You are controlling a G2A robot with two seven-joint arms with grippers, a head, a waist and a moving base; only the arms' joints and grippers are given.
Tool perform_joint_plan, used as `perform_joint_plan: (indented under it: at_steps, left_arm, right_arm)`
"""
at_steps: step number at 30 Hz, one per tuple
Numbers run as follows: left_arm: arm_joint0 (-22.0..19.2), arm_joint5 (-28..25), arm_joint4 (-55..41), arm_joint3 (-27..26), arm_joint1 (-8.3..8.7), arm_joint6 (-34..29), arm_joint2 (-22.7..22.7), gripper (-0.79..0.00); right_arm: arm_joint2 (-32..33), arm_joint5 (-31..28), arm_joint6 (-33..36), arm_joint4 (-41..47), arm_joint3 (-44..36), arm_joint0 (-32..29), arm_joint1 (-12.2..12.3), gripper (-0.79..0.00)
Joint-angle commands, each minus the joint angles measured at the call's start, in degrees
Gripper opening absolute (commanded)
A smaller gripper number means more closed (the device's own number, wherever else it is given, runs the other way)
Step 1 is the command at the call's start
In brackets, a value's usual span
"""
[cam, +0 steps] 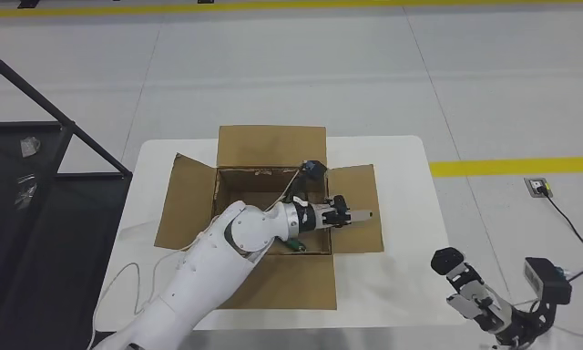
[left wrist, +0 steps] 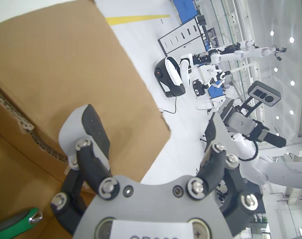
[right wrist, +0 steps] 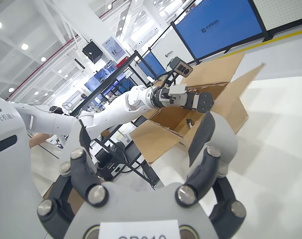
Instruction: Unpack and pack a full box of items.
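Observation:
An open cardboard box (cam: 273, 218) stands in the middle of the white table (cam: 401, 259) with its flaps spread outward. My left gripper (cam: 358, 213) hangs over the box's right side, above the right flap (left wrist: 66, 63), open with nothing between its fingers (left wrist: 93, 130). A green-handled item (cam: 296, 245) lies inside the box under the left forearm, and its end (left wrist: 14, 225) is at the frame's edge in the left wrist view. My right gripper (cam: 453, 262) is off the table's front right corner, open and empty, facing the box (right wrist: 215, 95) and the left gripper (right wrist: 200, 101).
A black metal frame (cam: 36, 168) stands beside the table on the left. A yellow floor line (cam: 506, 166) and a floor socket (cam: 537, 186) lie to the right. Bare tabletop surrounds the box on the right and front.

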Motion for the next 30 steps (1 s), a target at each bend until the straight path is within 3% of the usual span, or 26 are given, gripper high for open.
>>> perform_joint_plan:
  at_steps: [1,5,9,13,16,19,24,30]
  left_arm:
    - [-1.1,0.2,-0.7,2.2,-1.09,0.1,1.5,0.000]
    - [-2.8,0.1,-0.9,5.3,-2.77,0.2,3.4,0.000]
    - [-3.4,-1.6,-1.0,6.6,-3.34,0.4,3.1,0.000]
    - [-2.0,-4.0,0.0,4.7,-2.23,0.7,0.2,0.000]
    - [1.0,-4.7,2.3,-0.5,-0.05,0.9,-4.6,0.000]
    - [6.7,-4.2,4.8,-9.4,2.96,1.4,-12.3,0.000]
    - [21.7,-1.8,8.1,-28.5,7.78,0.4,-29.0,0.000]
    - [41.0,-2.2,6.9,-46.2,10.74,1.5,-47.5,0.000]
  right_arm:
    - [0.6,-0.4,-0.8,0.2,0.0,-0.8,0.0,0.000]
    - [1.3,-0.8,-1.9,0.3,-0.1,-1.7,0.1,0.000]
    - [1.1,-0.1,-2.2,0.0,-0.5,-1.2,0.3,0.000]
    - [0.2,1.6,-1.3,-1.2,-1.7,0.5,0.5,0.000]
    - [-0.6,4.4,-0.2,-3.2,-3.5,2.7,0.7,0.000]
    - [-1.9,8.2,0.9,-6.2,-6.2,5.5,0.9,0.000]
    - [-7.2,16.3,3.4,-15.2,-12.4,12.1,1.0,0.000]
    - [-21.5,26.3,8.1,-27.4,-16.2,24.6,0.5,0.000]
